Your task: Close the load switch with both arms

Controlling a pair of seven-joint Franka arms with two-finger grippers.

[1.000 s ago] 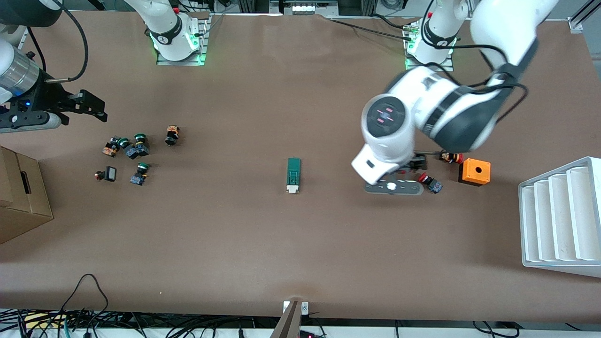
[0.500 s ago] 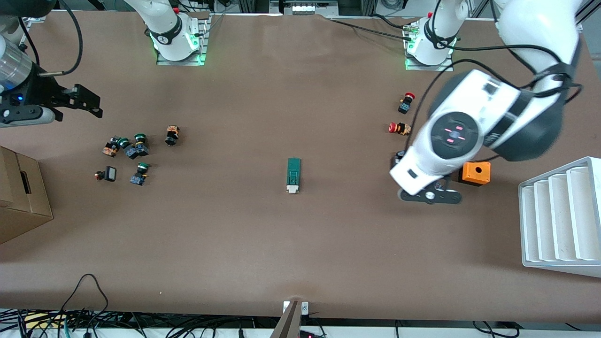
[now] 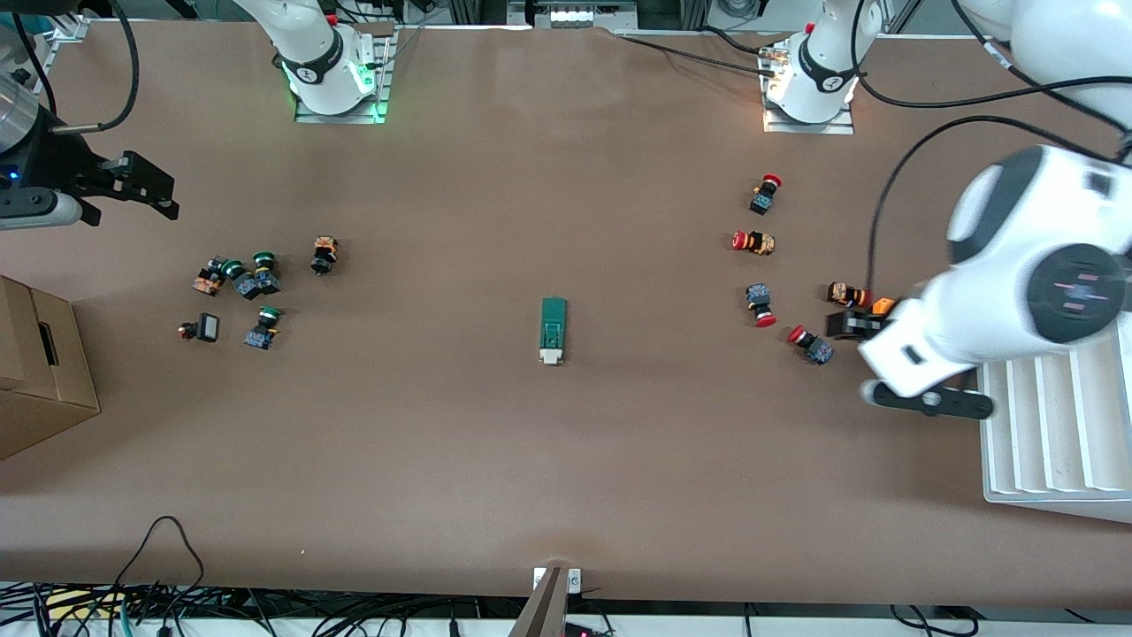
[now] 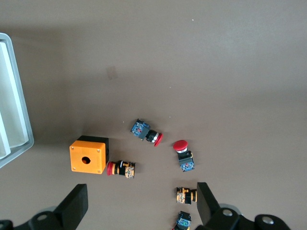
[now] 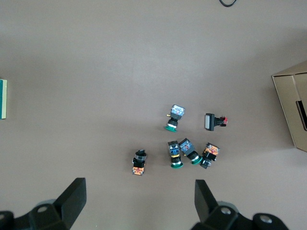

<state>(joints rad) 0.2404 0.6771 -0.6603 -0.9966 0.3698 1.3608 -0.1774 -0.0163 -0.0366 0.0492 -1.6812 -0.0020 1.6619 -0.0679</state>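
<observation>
Left gripper (image 3: 847,324) hangs over the counter (image 3: 566,460) at the left arm's end, above the orange box (image 4: 88,155) with a hole, fingers (image 4: 74,210) spread wide and holding nothing. Right gripper (image 3: 150,188) hangs over the right arm's end of the counter, above bare surface farther from the front camera than the cluster of green-capped push buttons (image 3: 246,278); its fingers (image 5: 72,199) likewise stand apart and empty. Load switch (image 3: 553,330) lies flat at mid-counter, well apart from both grippers, its white sliding piece at the end nearer the front camera. Red-capped push buttons (image 3: 761,305) lie scattered between the load switch and the orange box. A white slotted rack (image 3: 1057,416) sits at the left arm's end of the counter, and a cardboard box (image 3: 35,372) at the right arm's end.
</observation>
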